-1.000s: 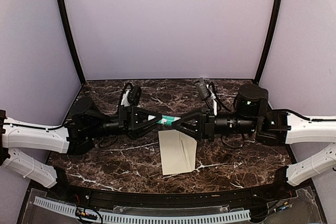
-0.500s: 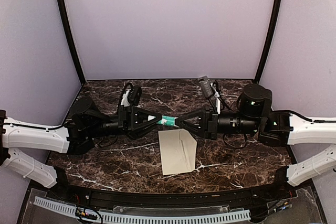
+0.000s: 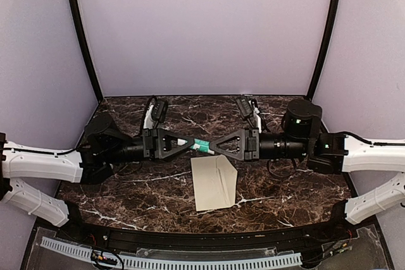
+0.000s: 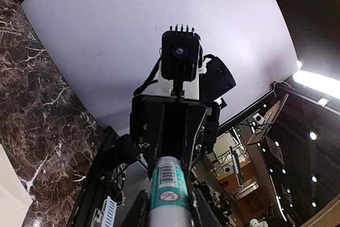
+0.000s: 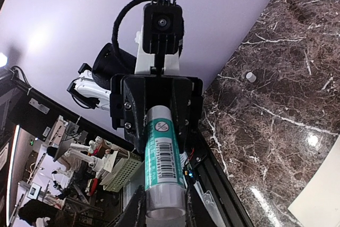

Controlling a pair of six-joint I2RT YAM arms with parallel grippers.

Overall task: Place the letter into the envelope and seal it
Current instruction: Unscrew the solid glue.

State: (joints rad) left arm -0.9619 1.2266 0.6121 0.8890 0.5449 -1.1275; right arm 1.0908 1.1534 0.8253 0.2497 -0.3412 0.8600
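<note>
Your left gripper [image 3: 183, 144] and right gripper [image 3: 215, 145] faced tip to tip, each clamped on one end of the glue stick [image 3: 201, 145] lying along their line. The envelope [image 3: 214, 183] lay flat below, nearer the right one.

Mid-table is blocked side to side: left gripper [image 3: 188, 143] and right gripper [image 3: 214, 145] meet nose to nose, both clamped on the glue stick [image 3: 201, 145]. The two arms make one bar above the table [image 3: 126, 197], with cable loops sticking up at each wrist. Open marble lies behind the bar up to the back wall [image 3: 202, 30], and in front of it on both sides of the envelope [image 3: 214, 183], which lies flat just nearward of the joined tips. Side reach ends at the black frame posts [image 3: 81, 36], and the only other clutter is a small white cap [image 5: 251, 76] on bare marble, well apart from the stick.
</note>
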